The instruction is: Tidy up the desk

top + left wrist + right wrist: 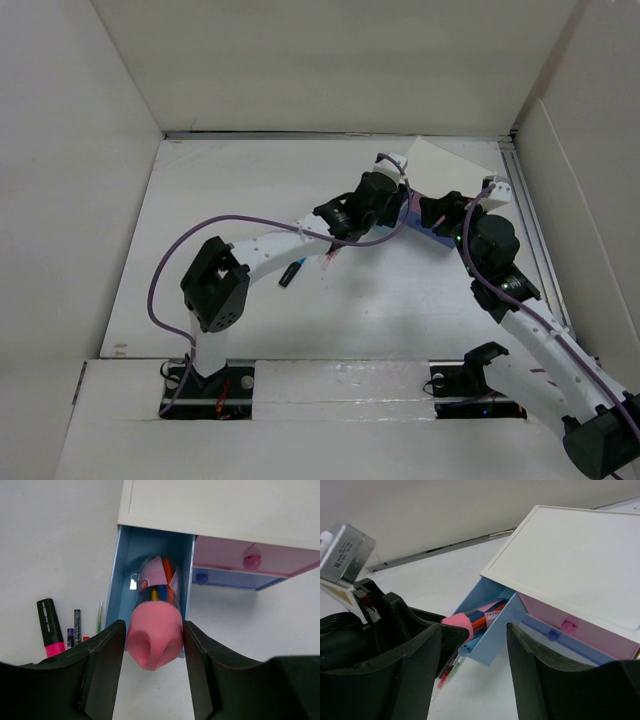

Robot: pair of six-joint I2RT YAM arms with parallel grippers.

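While your left gripper [154, 630] pinches the pink-capped pen tube [157, 585] half inside the blue drawer [125, 570], right gripper [474, 630] gaping empty, you likely nudge deeper, then release.

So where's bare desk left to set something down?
Bare: desk far left, between side wall and left arm; near-centre, between marker and the bases. Crowded: drawer box, where left gripper with pen tube and right gripper meet.

White arms [265, 250] with black joints [215, 285], black claws [153, 630], purple cables [151, 290].
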